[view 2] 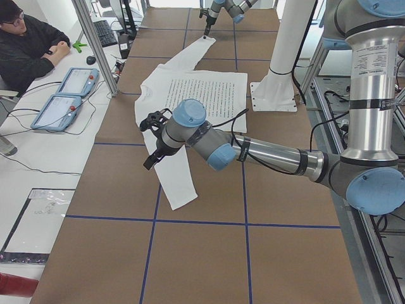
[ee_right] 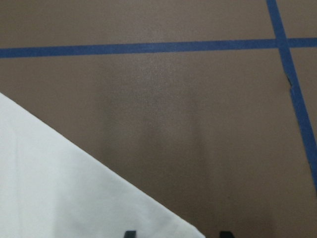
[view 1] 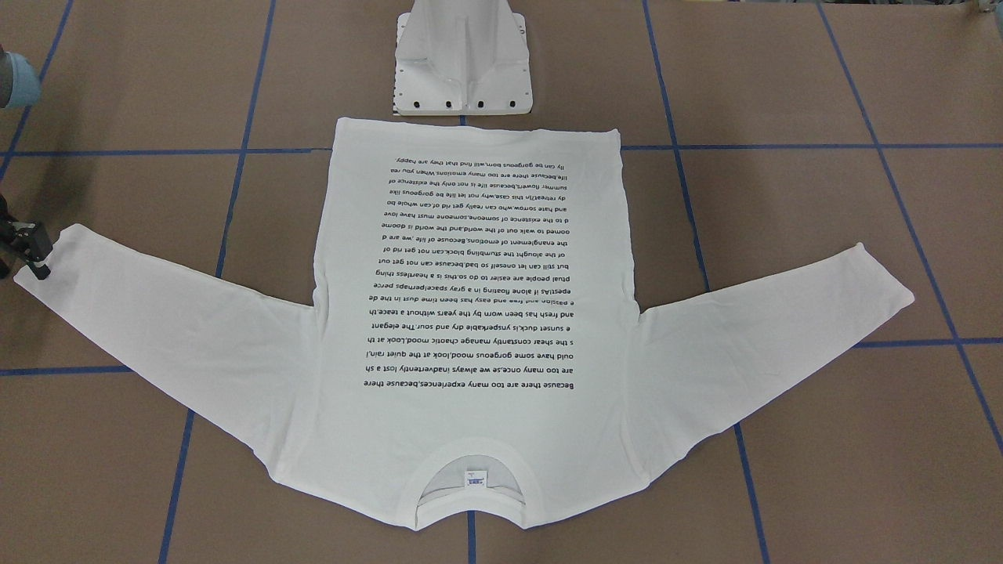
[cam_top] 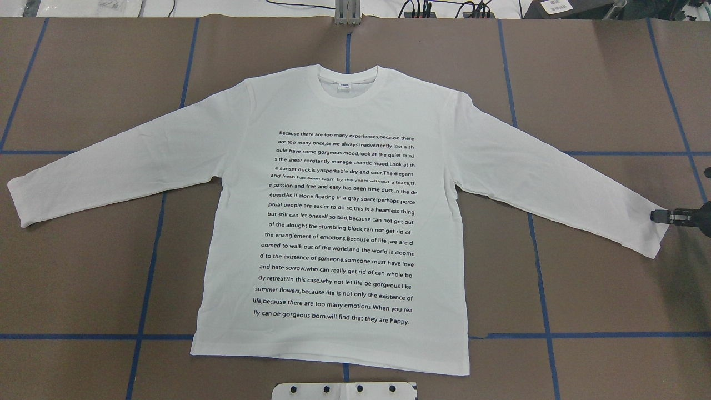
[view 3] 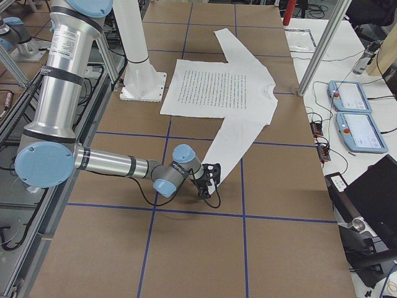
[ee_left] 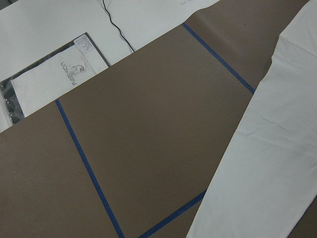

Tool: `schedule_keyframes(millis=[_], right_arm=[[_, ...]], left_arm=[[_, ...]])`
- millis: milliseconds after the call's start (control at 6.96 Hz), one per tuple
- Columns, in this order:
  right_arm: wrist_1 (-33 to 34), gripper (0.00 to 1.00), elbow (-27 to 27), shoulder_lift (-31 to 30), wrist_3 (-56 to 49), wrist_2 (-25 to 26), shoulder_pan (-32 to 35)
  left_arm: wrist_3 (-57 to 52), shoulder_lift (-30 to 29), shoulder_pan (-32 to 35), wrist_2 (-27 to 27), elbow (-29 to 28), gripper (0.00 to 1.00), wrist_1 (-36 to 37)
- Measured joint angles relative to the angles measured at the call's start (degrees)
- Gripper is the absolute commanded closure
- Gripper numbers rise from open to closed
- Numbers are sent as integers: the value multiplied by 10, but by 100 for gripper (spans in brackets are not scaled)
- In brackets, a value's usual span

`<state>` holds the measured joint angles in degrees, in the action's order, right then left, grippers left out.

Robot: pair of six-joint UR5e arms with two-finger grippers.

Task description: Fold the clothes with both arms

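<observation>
Nearest the front-facing lens lies the collar (view 1: 470,450) of one white long-sleeved shirt (cam_top: 339,222), spread flat and print-side up on a brown table (cam_top: 611,83) crossed by blue tape lines (cam_top: 611,335). Seen from overhead, the collar points to 12 o'clock and the hem (cam_top: 333,364) to 6 o'clock. Its two sleeves reach out, the left sleeve (cam_top: 111,161) toward 8 o'clock and the right sleeve (cam_top: 555,178) toward 4 o'clock. One white base (view 1: 462,70) stands just past the hem at 6 o'clock.

Two arms are in frame. The right arm (view 3: 111,162) holds the right gripper (cam_top: 658,215) low at the 4 o'clock cuff, jaws apart, one over the cuff's corner and one over bare table. The left arm (view 2: 272,155) carries the left gripper (view 2: 150,161) raised near the 8 o'clock sleeve; whether it is spread or pressed together cannot be told. Brown table surface runs wide beyond both cuffs and beside the shirt's body.
</observation>
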<state>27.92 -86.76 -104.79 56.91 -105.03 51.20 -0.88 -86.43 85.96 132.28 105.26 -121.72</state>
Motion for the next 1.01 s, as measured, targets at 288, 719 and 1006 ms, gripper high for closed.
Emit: schedule_keyframes(millis=[288,719,1006], right_arm=[[0,100,-3,4,2,-1,0],[8,100,-51,6,1,-9,6],[66,100,-115,19,0,-32,44]], left_arm=[[0,0,0,0,0,0,0],[0,0,-1,0,-2,0,0],[0,-1,-1,0,-3,0,0]])
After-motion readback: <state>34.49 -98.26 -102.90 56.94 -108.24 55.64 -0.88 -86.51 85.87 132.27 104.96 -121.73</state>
